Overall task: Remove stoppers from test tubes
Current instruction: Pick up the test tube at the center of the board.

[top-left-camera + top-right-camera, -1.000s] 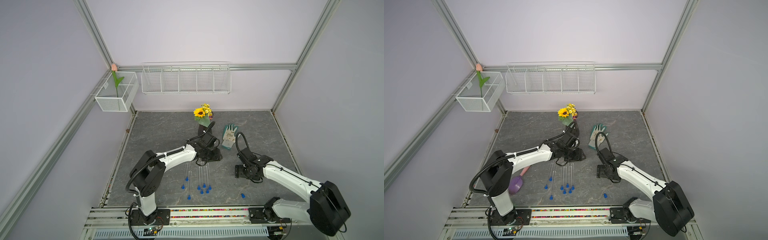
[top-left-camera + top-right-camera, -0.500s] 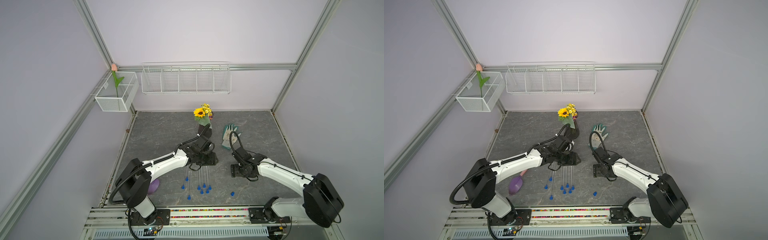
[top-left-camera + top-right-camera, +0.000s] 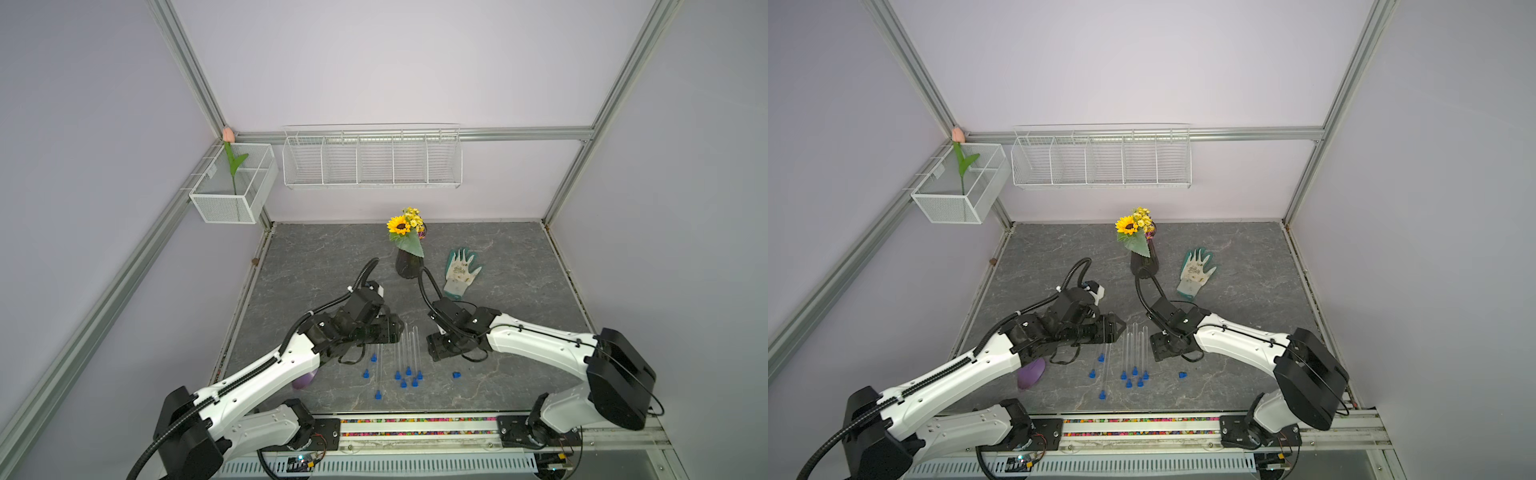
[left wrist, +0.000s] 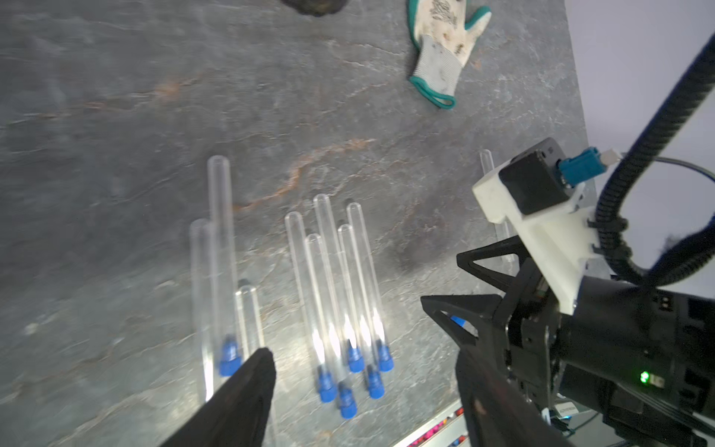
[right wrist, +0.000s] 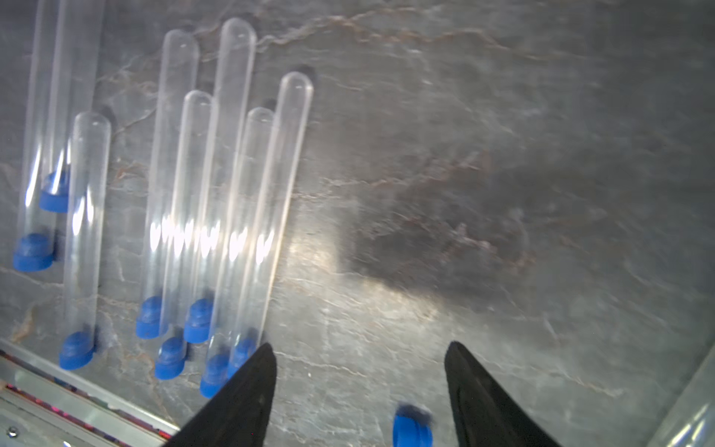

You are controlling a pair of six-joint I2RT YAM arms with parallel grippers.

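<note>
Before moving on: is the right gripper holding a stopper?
No, the jaws of the right gripper stand apart and empty, and one loose stopper lies on the table.

Both top views: even, diffuse light from above; pale walls (image 3: 395,62) bright; focus crisp at the test tubes (image 3: 409,349); only faint, soft shading on the tabletop (image 3: 519,257) around them; frame posts (image 3: 183,62), well away from the test tubes, splay outward in wide-angle perspective. Wrist views: white glare streaks along the test tubes near the stoppers (image 4: 327,387); soft overall blur; a dark smudged shadow (image 5: 437,232) just beside the test tubes.
</note>
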